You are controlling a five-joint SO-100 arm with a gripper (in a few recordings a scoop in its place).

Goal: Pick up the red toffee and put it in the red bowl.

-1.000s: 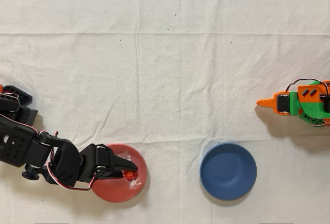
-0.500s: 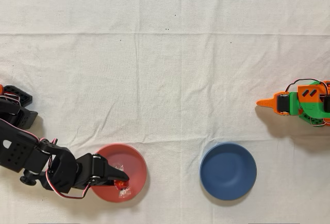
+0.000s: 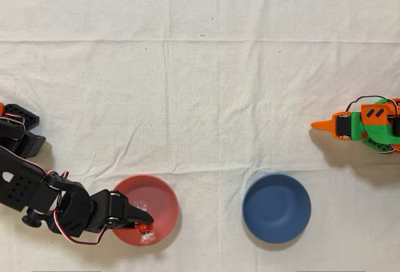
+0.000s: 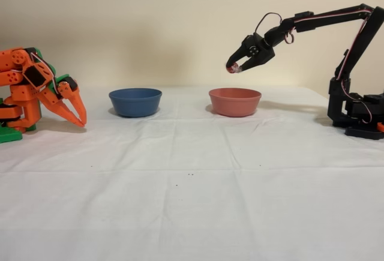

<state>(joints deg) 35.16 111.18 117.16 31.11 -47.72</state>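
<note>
- I am the black arm, and my jaws point(image 4: 233, 68) are clamped on the small round toffee in shiny red foil point(image 4: 230, 67), its clear twisted wrapper ends poking out past my tips.
- In the fixed view I hold the sweet in the air well above the round, matte salmon-red plastic bowl point(image 4: 235, 102), a little toward its 9 o'clock side as that camera sees it.
- In the overhead view my jaws point(image 3: 145, 225) reach in from 9 o'clock, and the toffee point(image 3: 144, 227) sits over the bowl's floor near 7 o'clock of the bowl point(image 3: 164, 198).
- The round dark blue plastic bowl point(image 3: 276, 207) stands well apart at 3 o'clock of the red one in the overhead view; the orange arm point(image 3: 362, 123) stands idle beyond it.
- Both bowls rest on a bench covered in creased white cloth point(image 3: 200, 84).
- My judgement: the carry is nearly done and the release is the step in hand.
- To do it well, I would first come lower, since a drop from this height could bounce the light sweet out.
- I would also shift a touch toward the bowl's centre, because the toffee hangs closer to the rim than the middle.
- Then I would part my jaws fully, watching that the crinkly wrapper does not cling to a tip, and lift straight up.
</note>
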